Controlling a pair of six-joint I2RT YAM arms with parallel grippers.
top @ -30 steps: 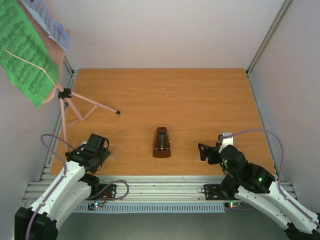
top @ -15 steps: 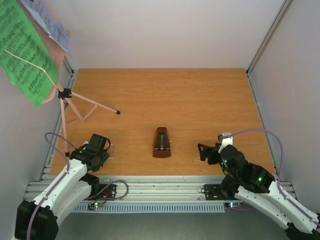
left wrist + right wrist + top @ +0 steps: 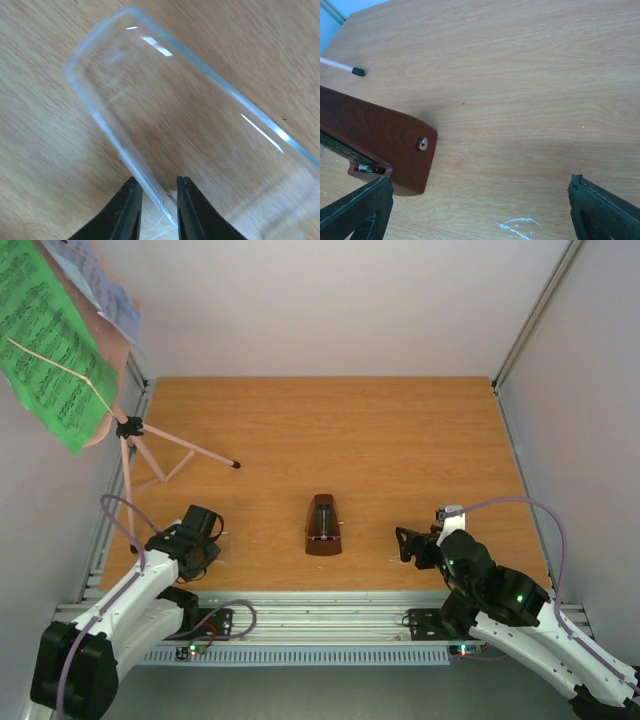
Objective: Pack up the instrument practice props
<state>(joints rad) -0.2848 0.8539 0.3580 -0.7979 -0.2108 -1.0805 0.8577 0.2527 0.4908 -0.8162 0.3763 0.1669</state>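
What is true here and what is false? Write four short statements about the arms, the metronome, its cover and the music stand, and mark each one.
1. The right fingers are spread wide and hold nothing. True.
2. The clear cover sits on the metronome. False: it lies on the table by the left arm, apart from the metronome.
3. The left fingers straddle one edge of the clear cover. True.
4. The green music sheet lies flat on the table. False: it is up on the music stand at the far left corner.
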